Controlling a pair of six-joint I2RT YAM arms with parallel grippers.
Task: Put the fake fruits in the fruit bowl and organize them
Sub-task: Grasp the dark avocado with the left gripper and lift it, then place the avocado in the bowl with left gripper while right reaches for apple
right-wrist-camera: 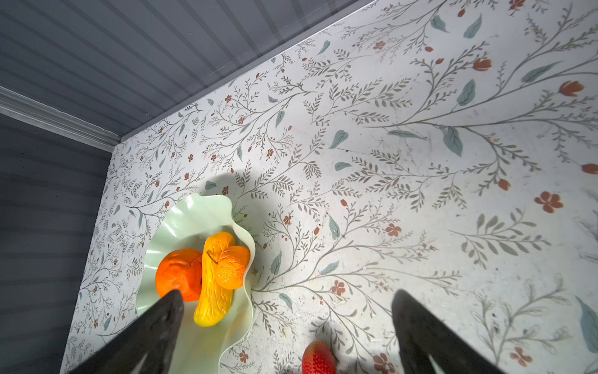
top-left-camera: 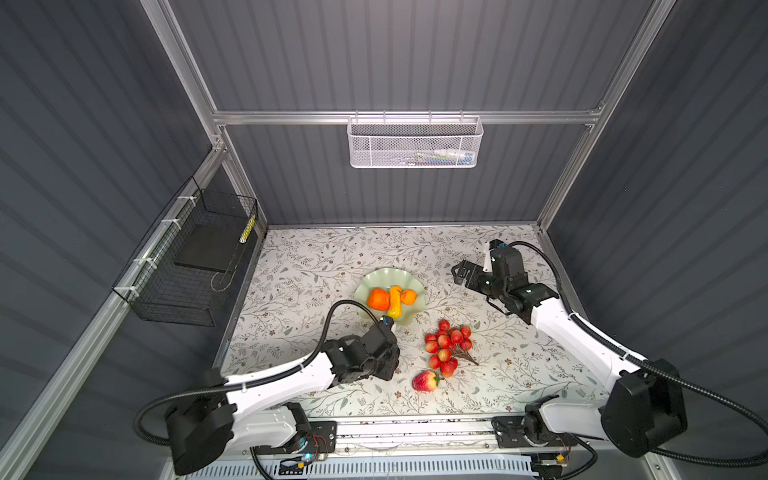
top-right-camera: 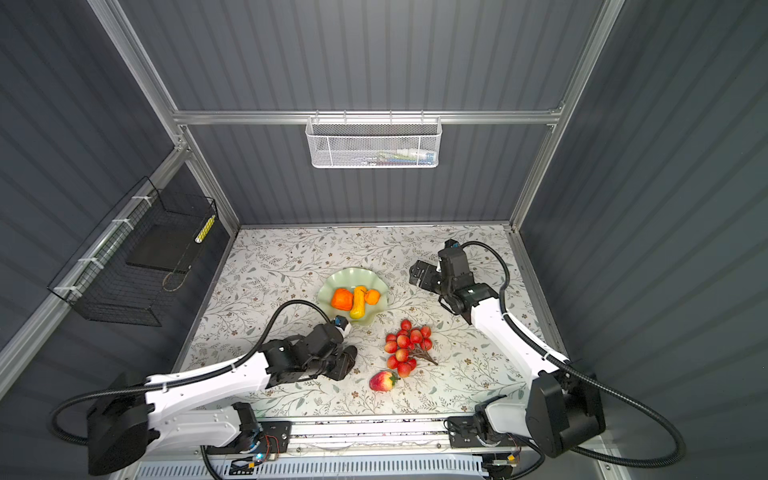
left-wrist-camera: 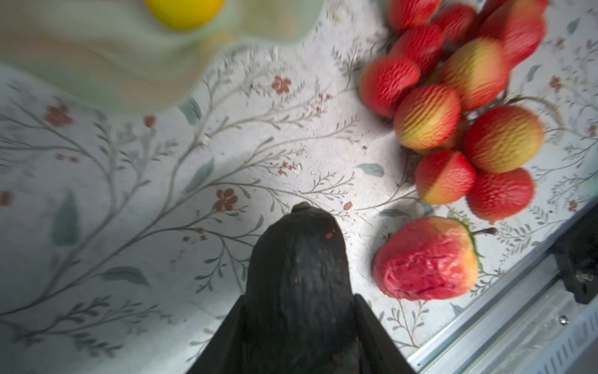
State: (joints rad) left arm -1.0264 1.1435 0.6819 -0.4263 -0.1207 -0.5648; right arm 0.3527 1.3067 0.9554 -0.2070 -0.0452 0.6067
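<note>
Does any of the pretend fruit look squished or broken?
Yes. The red strawberry-like fake fruit, lying on the floral table, has a crumpled, caved-in skin. The small orange fake fruit in the pale green wavy bowl looks dented and wrinkled too.

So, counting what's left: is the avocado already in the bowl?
No, the left gripper is closed on the avocado, outside the bowl.

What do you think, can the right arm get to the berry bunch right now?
Probably yes. The right gripper is open and empty, and only bare table lies between it and the bunch. The left gripper, shut on the avocado, sits off to the bunch's other side.
</note>
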